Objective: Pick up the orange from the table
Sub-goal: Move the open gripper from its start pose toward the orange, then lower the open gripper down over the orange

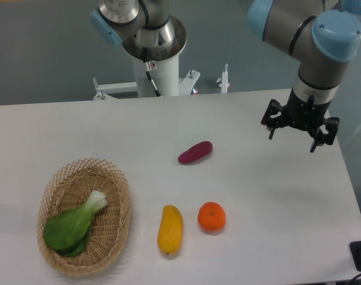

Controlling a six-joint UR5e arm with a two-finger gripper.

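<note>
The orange (211, 217) is small, round and bright orange. It lies on the white table (257, 178) toward the front, right of centre. My gripper (293, 135) hangs above the table's right side, well behind and to the right of the orange. Its fingers are spread apart and hold nothing.
A yellow-orange mango (170, 229) lies just left of the orange. A purple sweet potato (195, 152) lies behind them near the table's middle. A wicker basket (112, 234) with a green bok choy (72, 225) sits at the front left. The arm's base (154, 53) stands at the back.
</note>
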